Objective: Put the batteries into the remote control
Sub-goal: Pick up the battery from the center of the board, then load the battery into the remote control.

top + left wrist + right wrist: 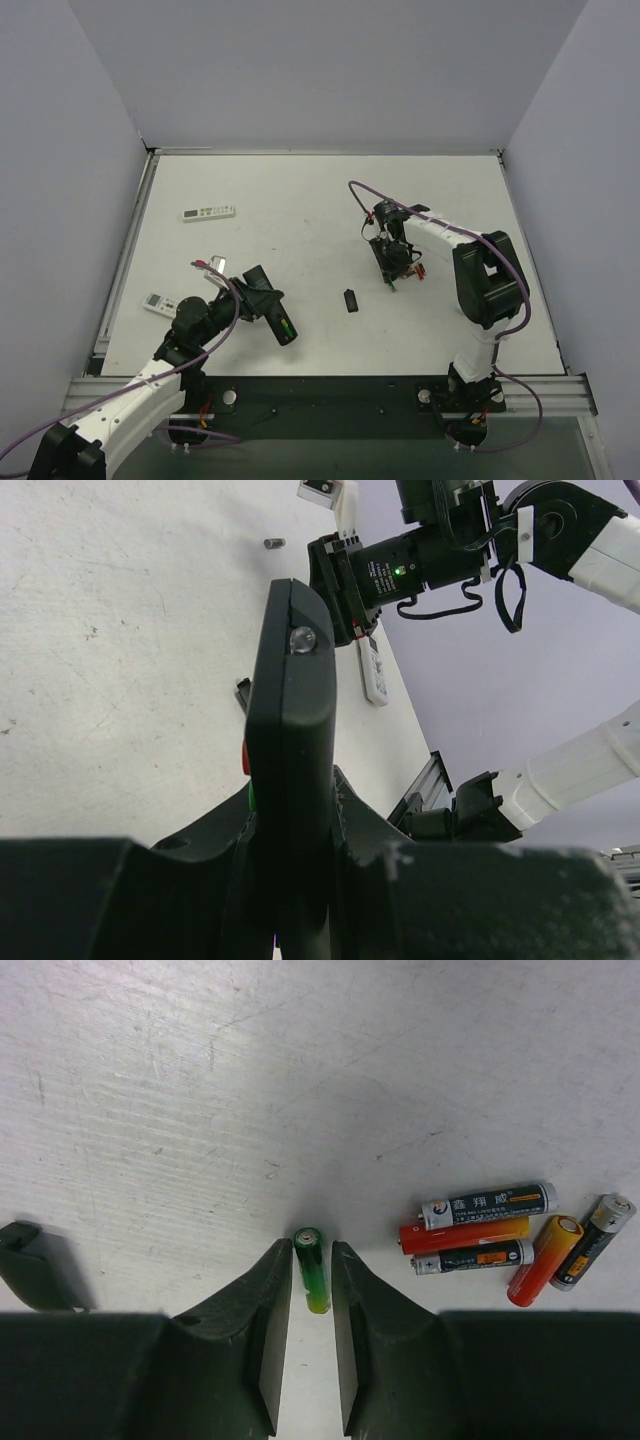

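The right gripper [312, 1252] is down at the table [300, 180], its two fingers set on either side of a green battery [312, 1275] lying flat between them. The gaps are hair-thin; I cannot tell whether the pads are pressing on it or only flanking it. Just to one side, near but apart from that cell, lie five loose batteries [500, 1235] in a small huddle, dark, red and orange casings, some touching one another.

Across from it, the left gripper [295, 835] is clenched on the black remote [290, 710], holding it around its middle, turned on edge with one end pointing toward the front edge of the table. From the overhead view it sits well apart from the battery pile. The narrow edge faces the wrist camera, but the battery compartment shows in the overhead view.

Between the two arms a small black piece [350, 300] lies on the table; I would guess it is the battery cover, which would mean the remote is already opened. Further off are a long white remote [208, 212] and a short white remote [158, 304], both lying untouched.

As I judge it, the job is partway: the remote is held ready and another cell is being taken. I see a green cell in the remote. Lifting, carrying, seating this cell and closing the cover all remain.
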